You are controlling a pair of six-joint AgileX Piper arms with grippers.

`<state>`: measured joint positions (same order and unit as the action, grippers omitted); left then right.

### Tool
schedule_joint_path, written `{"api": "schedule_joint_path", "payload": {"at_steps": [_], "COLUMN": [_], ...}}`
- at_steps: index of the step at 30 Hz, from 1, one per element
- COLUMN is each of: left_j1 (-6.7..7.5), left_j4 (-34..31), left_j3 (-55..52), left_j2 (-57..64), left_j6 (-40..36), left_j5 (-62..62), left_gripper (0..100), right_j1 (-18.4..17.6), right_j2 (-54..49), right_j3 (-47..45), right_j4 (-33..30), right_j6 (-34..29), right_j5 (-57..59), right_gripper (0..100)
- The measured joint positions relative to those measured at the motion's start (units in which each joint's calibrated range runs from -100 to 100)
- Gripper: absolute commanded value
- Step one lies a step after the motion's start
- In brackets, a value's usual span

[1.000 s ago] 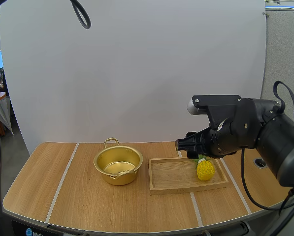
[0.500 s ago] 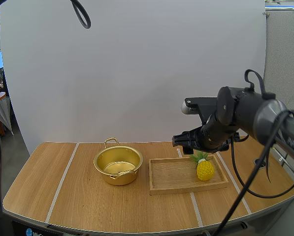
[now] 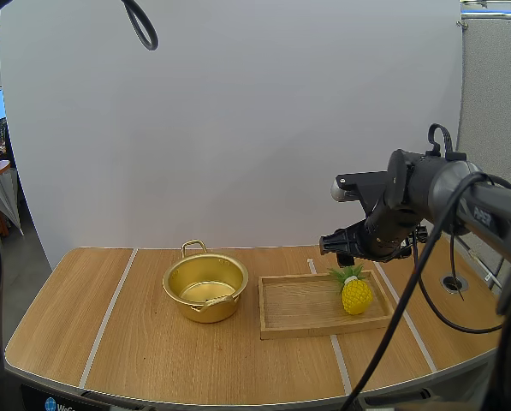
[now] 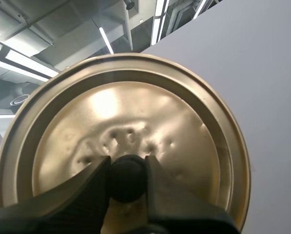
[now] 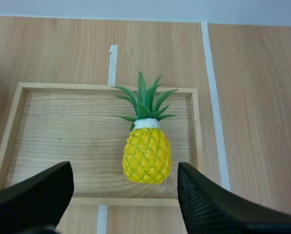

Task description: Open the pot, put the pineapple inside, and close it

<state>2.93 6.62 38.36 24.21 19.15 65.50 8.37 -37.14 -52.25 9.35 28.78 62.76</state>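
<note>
Left end effector (image 4: 127, 168) grips the lid (image 4: 135, 107) by its knob (image 4: 127, 179) so the pot (image 3: 205, 287) stands open, while the right end effector (image 5: 121, 200), fingers spread, hovers above the pineapple (image 5: 146, 153) on the tray (image 5: 62, 126).

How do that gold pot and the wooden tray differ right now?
The pot is round, shiny gold metal with handles; the tray is flat, rectangular, pale wood. The pot stands open and empty; the tray holds a pineapple at the end away from the pot. Both sit on the table.

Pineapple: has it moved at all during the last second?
No. The pineapple lies at the same spot near the right end of the wooden tray.
</note>
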Motion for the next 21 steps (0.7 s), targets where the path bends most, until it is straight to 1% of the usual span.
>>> {"api": "schedule_joint_path", "payload": {"at_steps": [2,7,18,21], "left_j1": [0.00,0.00,0.00,0.00], "left_j4": [0.00,0.00,0.00,0.00], "left_j3": [0.00,0.00,0.00,0.00], "left_j2": [0.00,0.00,0.00,0.00], "left_j6": [0.00,0.00,0.00,0.00], "left_j5": [0.00,0.00,0.00,0.00], "left_gripper": [0,0,0,0], "right_j1": [0.87,1.98,2.29,2.29], "right_j2": [2.28,6.94,12.91,14.12], "right_j3": [0.00,0.00,0.00,0.00], "right_j4": [1.72,2.70,2.79,3.66], "right_j6": [2.45,5.63,7.50,8.19], "right_j5": [-0.86,-3.92,-10.78,-12.08], "right_gripper": [100,100,100,100]}}
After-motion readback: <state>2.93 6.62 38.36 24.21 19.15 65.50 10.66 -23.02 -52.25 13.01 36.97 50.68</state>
